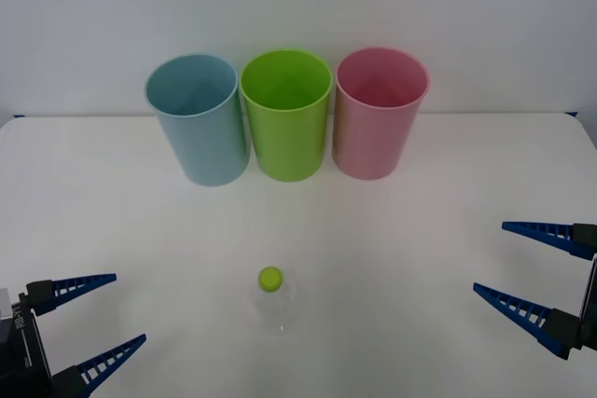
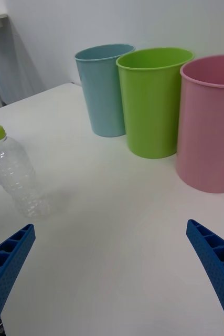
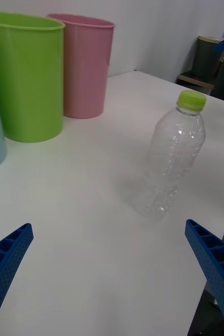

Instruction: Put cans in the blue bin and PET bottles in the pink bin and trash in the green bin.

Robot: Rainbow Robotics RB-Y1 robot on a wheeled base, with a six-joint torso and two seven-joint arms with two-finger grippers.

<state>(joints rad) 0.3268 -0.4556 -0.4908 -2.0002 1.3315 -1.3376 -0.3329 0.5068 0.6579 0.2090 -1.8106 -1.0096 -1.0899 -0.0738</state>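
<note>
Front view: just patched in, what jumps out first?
Three bins stand in a row at the table's far side: blue bin on the left, green bin in the middle, pink bin on the right. Nearer, the PET bottle stands upright alone, between the open left gripper and right gripper.

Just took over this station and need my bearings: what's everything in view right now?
blue bin: 1, light blue, upright at the far side of the table, left end of the row
green bin: 1, lime green, upright, middle of the row
pink bin: 1, pink, upright, right end of the row
bottle: 1, clear with a green cap, upright, near centre
table: 1, white
left gripper: blue fingers, open, near-left
right gripper: blue fingers, open, near-right
</note>
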